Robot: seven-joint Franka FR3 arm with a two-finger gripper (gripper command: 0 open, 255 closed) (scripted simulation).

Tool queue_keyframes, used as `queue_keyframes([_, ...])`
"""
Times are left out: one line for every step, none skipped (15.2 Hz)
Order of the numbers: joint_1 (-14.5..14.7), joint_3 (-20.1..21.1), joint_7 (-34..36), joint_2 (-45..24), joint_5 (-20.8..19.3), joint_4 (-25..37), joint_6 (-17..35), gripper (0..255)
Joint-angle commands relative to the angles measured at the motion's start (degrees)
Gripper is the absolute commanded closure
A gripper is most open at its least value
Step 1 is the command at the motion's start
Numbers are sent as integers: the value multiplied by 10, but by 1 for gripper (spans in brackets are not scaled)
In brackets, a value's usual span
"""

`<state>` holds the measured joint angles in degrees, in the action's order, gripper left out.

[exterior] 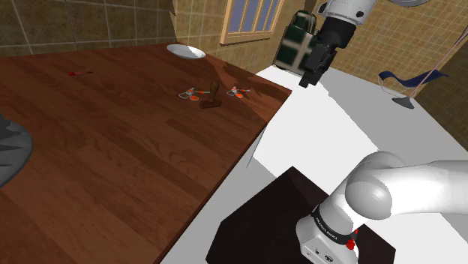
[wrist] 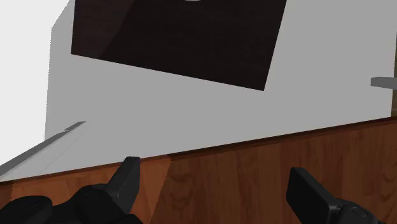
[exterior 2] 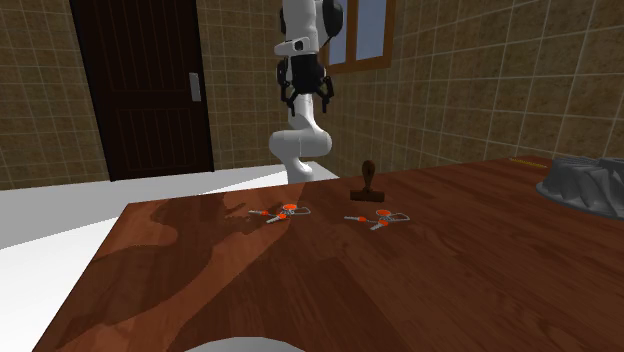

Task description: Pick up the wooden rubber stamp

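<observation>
Shoulder view, left to right: one grey ridged pan (exterior: 10, 150) is cut by the left edge. One small red item (exterior: 75, 73) sits at the upper left of the brown wooden table (exterior: 112, 172). One white plate (exterior: 186, 51) is at the table's far edge, top centre. Then one orange-handled tool (exterior: 193, 94), scissors-like, one stamp (exterior: 214, 96), and a second orange-handled tool (exterior: 240, 91). The stamp is dark brown and upright, a handle on a flat base. It stands between the two tools and near both; contact cannot be told. One black gripper (exterior: 306, 81) hangs in the air at upper right, past the table's corner and well apart from the stamp. One green bag (exterior: 294, 41) is behind it. One dark stand (exterior: 277, 217) is at lower right on the white floor (exterior: 330, 127).

Second exterior view, left to right: one dark door (exterior 2: 140, 80), plate (exterior 2: 250, 346) at the bottom edge, tool (exterior 2: 283, 212), gripper (exterior 2: 305, 97) at top centre, stamp (exterior 2: 368, 185) right of centre, tool (exterior 2: 375, 218) just in front of it, pan (exterior 2: 590, 185) at the right edge.

Wrist view: two fingers (wrist: 126, 181), (wrist: 310, 194) stand apart with nothing between them. Gripper (wrist: 213, 170) is over the table (wrist: 254, 178) edge, with floor (wrist: 191, 108) and stand (wrist: 178, 38) beyond.
</observation>
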<state>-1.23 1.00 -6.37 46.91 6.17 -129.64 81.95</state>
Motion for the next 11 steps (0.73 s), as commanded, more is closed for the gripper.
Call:
queue_keyframes([0,0,0,0,0,0,0,0])
queue_keyframes([1,9,9,-15,4,3,14,0])
queue_keyframes([1,18,19,-31,8,7,28,0])
queue_keyframes([1,27,28,-47,11,12,42,0])
queue_keyframes([2,36,37,-64,14,18,56,0])
queue_keyframes([2,45,47,-81,16,24,69,0])
queue_keyframes([2,53,56,-99,18,31,82,0])
queue_keyframes([2,62,65,-116,19,39,94,0])
queue_keyframes([1,70,75,-135,19,48,106,0])
queue_keyframes([1,78,85,-154,19,57,117,0])
queue_keyframes([1,87,94,-173,18,68,128,0])
